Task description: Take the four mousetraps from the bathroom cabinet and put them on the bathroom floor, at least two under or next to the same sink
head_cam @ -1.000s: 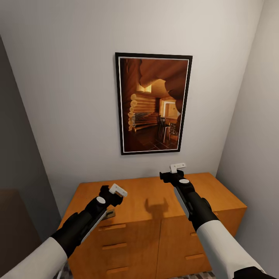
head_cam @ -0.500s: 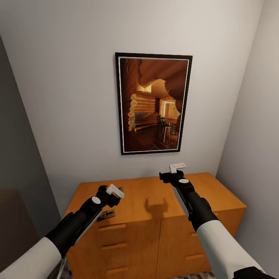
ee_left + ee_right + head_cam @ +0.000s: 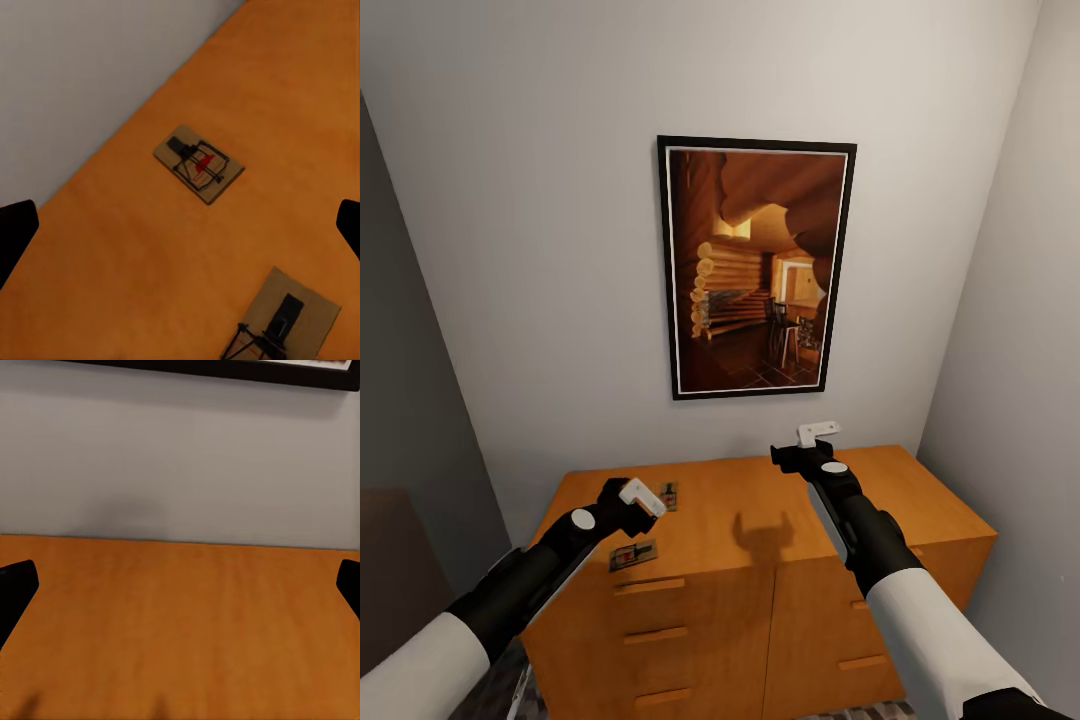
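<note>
two mousetraps (image 3: pixel 199 163) are lying flat on the cabinet (image 3: pixel 760 510) top directly beneath the left gripper (image 3: pixel 180 225) (jaws spread wide, empty); the right gripper (image 3: pixel 180 585), also gaping, is hovering well apart.

The left tool (image 3: pixel 628 497) has drawn back toward the cabinet's (image 3: pixel 740 520) left front edge, uncovering two mousetraps (image 3: pixel 633 555) (image 3: pixel 669 496) near that end.
</note>
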You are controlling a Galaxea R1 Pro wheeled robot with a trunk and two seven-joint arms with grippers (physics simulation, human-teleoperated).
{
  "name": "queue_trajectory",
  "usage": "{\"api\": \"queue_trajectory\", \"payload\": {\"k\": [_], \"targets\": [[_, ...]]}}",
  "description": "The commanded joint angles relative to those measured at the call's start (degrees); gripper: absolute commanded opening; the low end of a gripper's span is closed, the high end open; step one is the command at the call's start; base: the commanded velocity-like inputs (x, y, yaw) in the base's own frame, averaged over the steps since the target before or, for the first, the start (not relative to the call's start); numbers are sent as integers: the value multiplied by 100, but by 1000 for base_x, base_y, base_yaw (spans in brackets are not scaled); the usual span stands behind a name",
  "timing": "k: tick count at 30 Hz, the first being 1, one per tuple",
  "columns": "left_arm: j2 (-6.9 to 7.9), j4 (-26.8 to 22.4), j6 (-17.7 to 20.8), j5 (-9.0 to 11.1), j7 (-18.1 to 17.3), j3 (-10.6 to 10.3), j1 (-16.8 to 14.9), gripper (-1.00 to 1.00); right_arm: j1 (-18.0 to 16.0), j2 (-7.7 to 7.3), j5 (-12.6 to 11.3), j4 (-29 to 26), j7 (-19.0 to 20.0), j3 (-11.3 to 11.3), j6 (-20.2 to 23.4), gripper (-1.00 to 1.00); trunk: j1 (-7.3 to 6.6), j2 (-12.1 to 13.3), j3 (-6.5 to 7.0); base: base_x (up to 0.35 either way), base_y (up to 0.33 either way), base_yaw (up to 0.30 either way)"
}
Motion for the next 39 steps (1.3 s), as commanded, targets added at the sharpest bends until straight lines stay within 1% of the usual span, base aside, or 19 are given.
{"api": "queue_trajectory", "payload": {"k": [1, 6, 8, 14, 17, 18, 25, 28, 33, 39], "targets": [[19, -7, 6, -5, -45, -11, -5, 100, -2, -1, 7, -2, -29, 14, 34, 100, 3, -5, -3, 0, 0, 0], [72, 1, -50, -9, -309, -14, -3, 100, -2, -1, 6, 49, -26, 14, 32, 100, 3, -5, -3, 0, 0, 0], [100, 10, -63, -21, -482, -15, -3, 100, -2, -1, 6, 82, -23, 14, 23, 100, 3, -5, -3, 0, 0, 0], [199, 6, -80, -75, -675, -21, -3, 100, -2, -1, 6, 109, -21, 14, 11, 100, 3, -5, -3, 0, 0, 0], [223, 1, -83, -100, -726, -119, -2, 100, -2, -1, 6, 118, -21, 14, 9, 100, 3, -5, -3, 0, 0, 0], [230, 3, -84, -106, -742, -232, -1, 100, -2, -1, 6, 128, -21, 14, 6, 100, 3, -5, -3, 0, 0, 0], [263, 6, -91, -115, -766, -689, -1, 100, -2, -1, 6, 169, -21, 14, -4, 100, 3, -5, -3, 0, 0, 0], [273, 6, -93, -116, -768, -755, -1, 100, -2, -1, 6, 174, -21, 14, -7, 100, 3, -5, -3, 0, 0, 0], [279, 6, -98, -117, -786, -809, -1, 100, -2, -1, 6, 179, -20, 14, -10, 100, 3, -5, -3, 0, 0, 0], [298, 18, -118, -124, -920, -822, -1, 100, -2, -1, 6, 192, -20, 14, -10, 100, 3, -5, -3, 0, 0, 0]]}}
